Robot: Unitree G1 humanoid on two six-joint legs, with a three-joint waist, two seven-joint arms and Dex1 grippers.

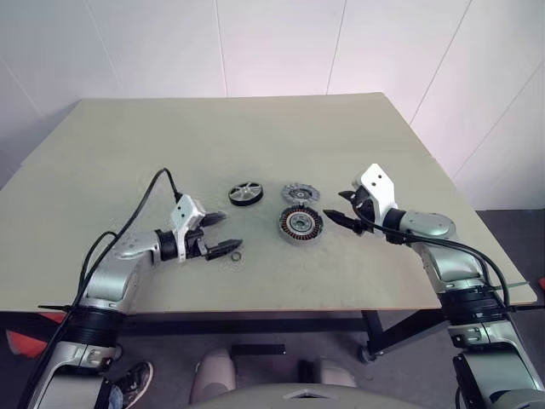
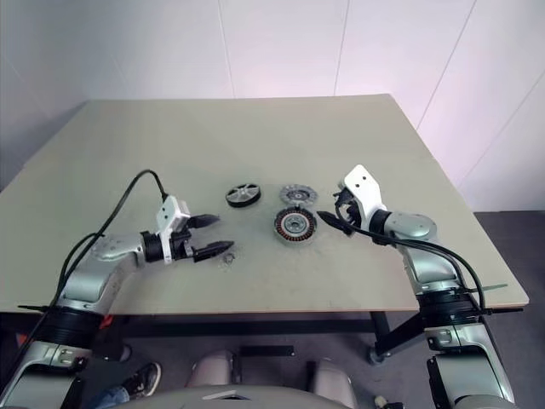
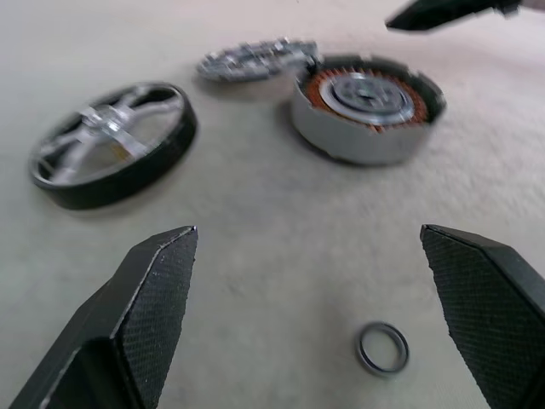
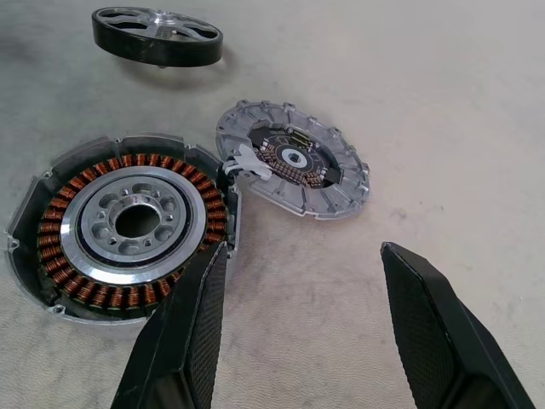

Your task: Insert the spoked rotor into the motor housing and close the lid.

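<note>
Left gripper [image 1: 220, 233] hovered low over the pale beige table [image 1: 128, 153], its two black fingers spread wide and empty, a small dark metal ring [image 3: 381, 348] lying on the surface between the fingertips. Ahead of it, well apart, sat the spoked rotor [image 1: 245, 193], a flat wheel with black rim and shiny silver spokes, lying flat and free; the wide spread looked meant for taking it across the rim. Right gripper [image 1: 337, 208] hung just beside the motor housing [image 1: 301, 223], the grey round shell with coppery windings ringing a silver centre, fingers apart, holding nothing; probably stationed there to steady the housing. Housing faced up, open, ready to receive the rotor. The lid [image 1: 300, 192], a ribbed grey metal disc with dark centre, lay just beyond the housing, nearly touching its rim, handy for closing. Nothing yet inserted.
</note>
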